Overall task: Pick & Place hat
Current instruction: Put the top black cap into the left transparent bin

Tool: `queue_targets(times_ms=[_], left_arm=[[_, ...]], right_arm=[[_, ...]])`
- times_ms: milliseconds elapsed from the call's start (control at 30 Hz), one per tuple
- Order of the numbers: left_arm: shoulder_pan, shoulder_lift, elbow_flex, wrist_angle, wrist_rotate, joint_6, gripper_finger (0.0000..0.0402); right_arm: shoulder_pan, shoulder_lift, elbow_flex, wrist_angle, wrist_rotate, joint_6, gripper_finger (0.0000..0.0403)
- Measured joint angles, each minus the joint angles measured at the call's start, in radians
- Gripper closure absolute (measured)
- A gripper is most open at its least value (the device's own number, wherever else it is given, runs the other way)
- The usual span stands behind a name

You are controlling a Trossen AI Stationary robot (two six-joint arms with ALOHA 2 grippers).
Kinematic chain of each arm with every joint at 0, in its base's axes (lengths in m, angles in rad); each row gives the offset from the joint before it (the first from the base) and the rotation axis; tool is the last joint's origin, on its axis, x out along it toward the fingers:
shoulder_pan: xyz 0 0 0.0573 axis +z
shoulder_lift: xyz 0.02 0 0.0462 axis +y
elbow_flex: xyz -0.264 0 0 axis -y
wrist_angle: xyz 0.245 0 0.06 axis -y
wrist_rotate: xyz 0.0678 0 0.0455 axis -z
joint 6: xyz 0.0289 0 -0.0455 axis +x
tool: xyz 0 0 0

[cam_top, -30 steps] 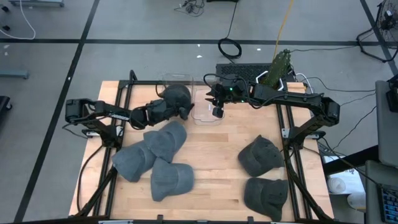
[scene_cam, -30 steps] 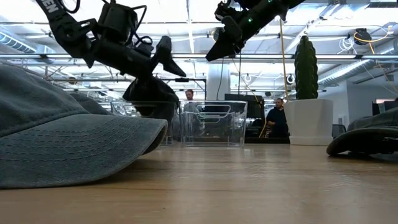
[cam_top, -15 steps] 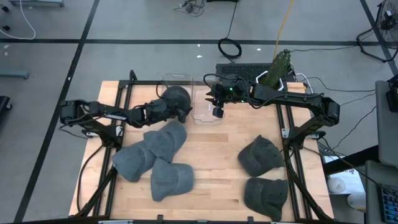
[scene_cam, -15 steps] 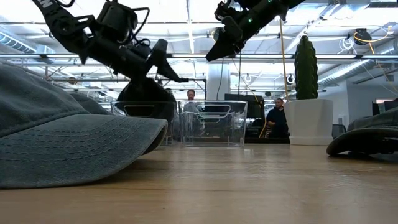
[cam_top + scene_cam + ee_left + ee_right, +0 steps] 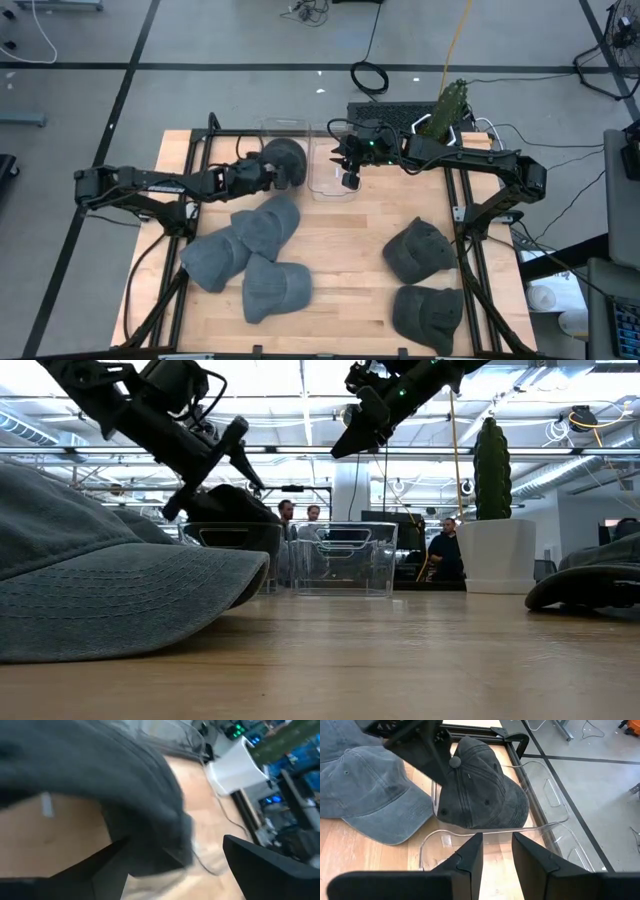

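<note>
A dark grey hat [image 5: 482,790] sits crown up in a clear plastic bin [image 5: 270,128] at the table's far middle; it also shows in the high view [image 5: 284,160]. My left gripper [image 5: 262,175] stands open at the hat's left side and a little above it [image 5: 215,460]. In the left wrist view the hat's dark cloth [image 5: 145,815] fills the space ahead of the fingers. My right gripper [image 5: 349,176] hangs still above a second clear bin [image 5: 330,180]. Its fingers [image 5: 470,855] stand a narrow gap apart with nothing between them. My left gripper comes at the hat from the table's left, slanting slightly down. One finger [image 5: 440,755] passes over the crown's left side [image 5: 462,765]. I cannot tell whether it touches the cloth.
Three lighter grey hats [image 5: 265,225] [image 5: 215,258] [image 5: 275,288] lie overlapping at the table's left front. Two dark hats [image 5: 418,248] [image 5: 428,313] lie at the right front. A cactus in a white pot [image 5: 492,510] stands at the far right. Bare wood [image 5: 340,260] lies in the middle.
My left gripper has drawn back from the hat toward the table's left edge, sunk a little and rolled about its own axis, its fingers staying open. The dark hat has stayed in the bin. My right arm has kept still.
</note>
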Motion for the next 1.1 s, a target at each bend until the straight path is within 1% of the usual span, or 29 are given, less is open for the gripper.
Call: queue_targets(times_ms=[67, 267, 500, 567, 667, 700, 800, 933, 967, 1033, 1100], left_arm=[[0.000, -0.023, 0.000, -0.036, 0.025, 0.004, 0.0080], [0.000, -0.121, 0.000, -0.151, 0.014, 0.029, 0.0080], [-0.010, -0.292, 0.000, -0.278, 0.003, 0.134, 0.0080], [-0.003, -0.351, 0.000, -0.305, -0.042, 0.202, 0.0080], [0.013, -0.420, 0.000, -0.363, -0.202, 0.312, 0.0080], [0.015, -0.431, 0.000, -0.374, -0.240, 0.334, 0.0080], [0.040, -0.436, 0.000, -0.376, -0.248, 0.402, 0.0080], [0.108, -0.418, 0.000, -0.377, -0.263, 0.484, 0.0080], [0.124, -0.410, 0.000, -0.379, -0.281, 0.488, 0.0080], [0.149, -0.395, 0.000, -0.381, -0.340, 0.450, 0.0080], [0.171, -0.382, 0.000, -0.388, -0.376, 0.383, 0.0080]], right_arm=[[0.000, 0.000, 0.000, 0.000, 0.000, 0.000, 0.0312], [0.000, 0.000, 0.000, 0.000, 0.000, -0.001, 0.0312], [0.000, 0.000, 0.000, 0.000, 0.000, -0.001, 0.0312], [0.000, 0.000, 0.000, 0.000, 0.000, -0.001, 0.0312], [0.000, 0.000, 0.000, 0.000, 0.000, -0.001, 0.0312], [0.000, 0.000, 0.000, 0.000, 0.000, 0.000, 0.0312], [0.000, 0.000, 0.000, 0.000, 0.000, 0.000, 0.0312], [0.000, 0.000, 0.000, 0.004, 0.000, 0.002, 0.0312], [0.000, 0.000, 0.000, 0.005, 0.000, 0.003, 0.0312], [0.000, 0.000, 0.000, 0.007, 0.000, 0.005, 0.0312], [0.000, 0.000, 0.000, 0.007, 0.000, 0.012, 0.0312]])
